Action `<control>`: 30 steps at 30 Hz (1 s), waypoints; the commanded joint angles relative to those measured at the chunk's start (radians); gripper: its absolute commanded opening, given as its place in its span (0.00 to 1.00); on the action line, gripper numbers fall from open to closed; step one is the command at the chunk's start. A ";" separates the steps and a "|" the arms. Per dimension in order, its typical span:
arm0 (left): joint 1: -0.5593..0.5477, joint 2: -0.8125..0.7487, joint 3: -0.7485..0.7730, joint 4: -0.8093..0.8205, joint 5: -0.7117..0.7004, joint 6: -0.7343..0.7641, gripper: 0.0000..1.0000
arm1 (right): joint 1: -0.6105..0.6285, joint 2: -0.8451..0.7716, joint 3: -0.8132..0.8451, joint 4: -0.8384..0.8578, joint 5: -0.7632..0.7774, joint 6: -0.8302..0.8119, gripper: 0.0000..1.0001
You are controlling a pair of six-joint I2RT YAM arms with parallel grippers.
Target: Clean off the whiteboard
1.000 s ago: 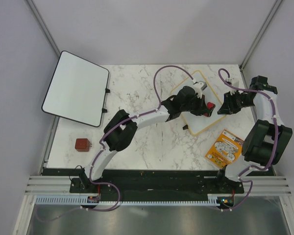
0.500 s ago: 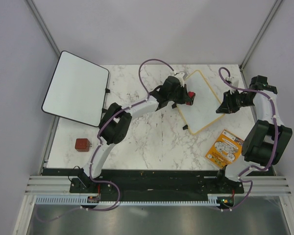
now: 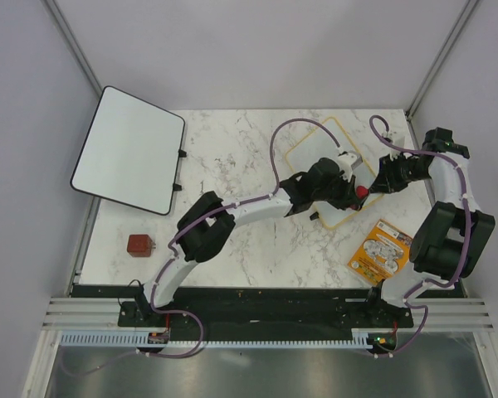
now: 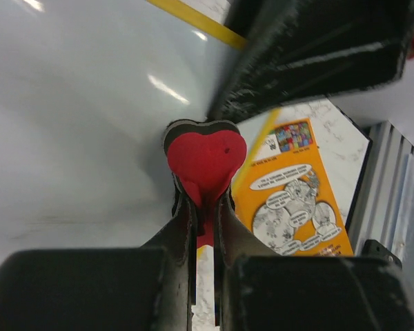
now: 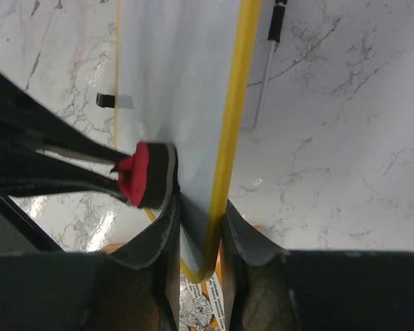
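Note:
The whiteboard (image 3: 319,151), small with a yellow frame, lies at the table's back right. My left gripper (image 3: 357,191) is shut on a red heart-shaped eraser (image 4: 205,155) with a black felt base. It presses that felt against the board surface (image 4: 69,103) near its right corner. My right gripper (image 3: 381,180) is shut on the whiteboard's yellow edge (image 5: 229,138), with the board (image 5: 172,69) clamped between its fingers (image 5: 162,238). The eraser (image 5: 148,176) sits just beside those fingers. No writing shows on the visible surface.
A larger black-framed white board (image 3: 129,149) overhangs the table's left back corner. A red-brown block (image 3: 139,244) lies front left. An orange comic booklet (image 3: 382,251) lies just in front of the whiteboard's near right corner. A thin rod of the whiteboard's stand shows behind the board.
The left arm swept the eraser from the board's middle up to its far left edge, then back across to the near right corner. The right gripper kept hold of the edge.

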 commanded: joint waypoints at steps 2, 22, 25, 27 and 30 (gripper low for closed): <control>-0.010 0.015 -0.052 -0.067 -0.074 0.020 0.02 | 0.043 -0.005 0.030 0.006 -0.042 -0.096 0.00; 0.308 -0.118 -0.236 -0.012 -0.121 0.010 0.02 | 0.043 0.023 0.095 -0.010 -0.055 -0.068 0.00; 0.309 -0.179 -0.316 0.051 -0.108 0.007 0.02 | 0.041 0.026 0.099 -0.013 -0.053 -0.067 0.00; 0.311 -0.219 -0.365 0.108 -0.116 -0.004 0.02 | 0.041 0.030 0.099 -0.017 -0.049 -0.065 0.00; 0.319 -0.296 -0.436 0.128 -0.134 -0.009 0.02 | 0.041 0.044 0.099 -0.019 -0.041 -0.061 0.00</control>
